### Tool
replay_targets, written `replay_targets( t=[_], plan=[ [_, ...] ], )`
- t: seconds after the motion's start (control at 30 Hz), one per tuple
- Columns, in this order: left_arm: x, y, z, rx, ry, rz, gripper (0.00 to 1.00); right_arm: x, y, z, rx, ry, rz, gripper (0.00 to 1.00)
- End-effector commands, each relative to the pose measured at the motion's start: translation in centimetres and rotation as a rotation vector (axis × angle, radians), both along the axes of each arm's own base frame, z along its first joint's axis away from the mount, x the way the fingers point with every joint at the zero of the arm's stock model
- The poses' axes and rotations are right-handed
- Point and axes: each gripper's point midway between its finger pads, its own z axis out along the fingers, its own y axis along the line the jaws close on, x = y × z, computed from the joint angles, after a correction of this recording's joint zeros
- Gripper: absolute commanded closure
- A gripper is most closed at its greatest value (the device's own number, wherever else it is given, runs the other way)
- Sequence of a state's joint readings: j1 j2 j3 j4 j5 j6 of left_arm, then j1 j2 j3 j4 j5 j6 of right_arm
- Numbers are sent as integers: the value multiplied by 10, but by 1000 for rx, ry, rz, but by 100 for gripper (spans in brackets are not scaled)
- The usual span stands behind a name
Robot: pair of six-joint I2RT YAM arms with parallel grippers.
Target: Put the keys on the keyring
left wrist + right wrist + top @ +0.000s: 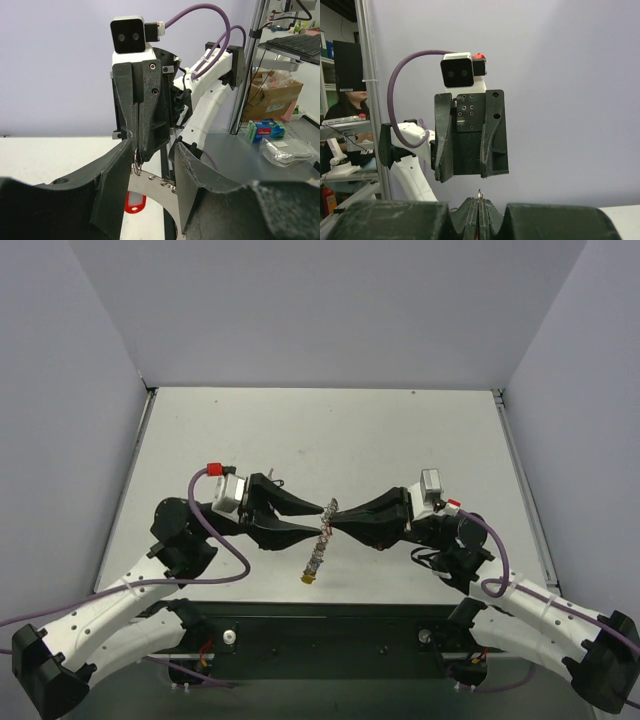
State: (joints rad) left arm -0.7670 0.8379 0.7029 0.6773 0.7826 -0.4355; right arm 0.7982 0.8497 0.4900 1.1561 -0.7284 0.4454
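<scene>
Where right end effector (332, 522) pinches keyring (136, 160), green box (265, 130) print too blurred.

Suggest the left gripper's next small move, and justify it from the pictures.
Probably close the left gripper gently on the keyring. The right gripper is shut on the ring's top, with the rest hanging below, and the left gripper stands open on either side of it, so a second hold looks like the next step.

White arms (100, 615), black tools (322, 518), purple cables (228, 545)
</scene>
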Motion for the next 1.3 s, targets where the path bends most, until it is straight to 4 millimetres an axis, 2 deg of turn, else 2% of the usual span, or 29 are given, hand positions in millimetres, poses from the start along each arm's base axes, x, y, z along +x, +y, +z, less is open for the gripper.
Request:
replay_targets(
  t=[0.0, 0.27, 0.73, 1.27],
  plan=[
    [-1, 3, 24, -56, -68, 12, 52, -29, -35, 78, 284, -274, -22, 100],
    [7, 1, 22, -47, -65, 32, 56, -34, -37, 85, 297, -286, -2, 100],
    [16, -4, 13, -26, -41, 46, 57, -41, -42, 90, 309, -303, 2, 100],
    [14, -8, 10, -27, -31, 1, 60, -41, -43, 91, 310, -305, 1, 100]
  ],
)
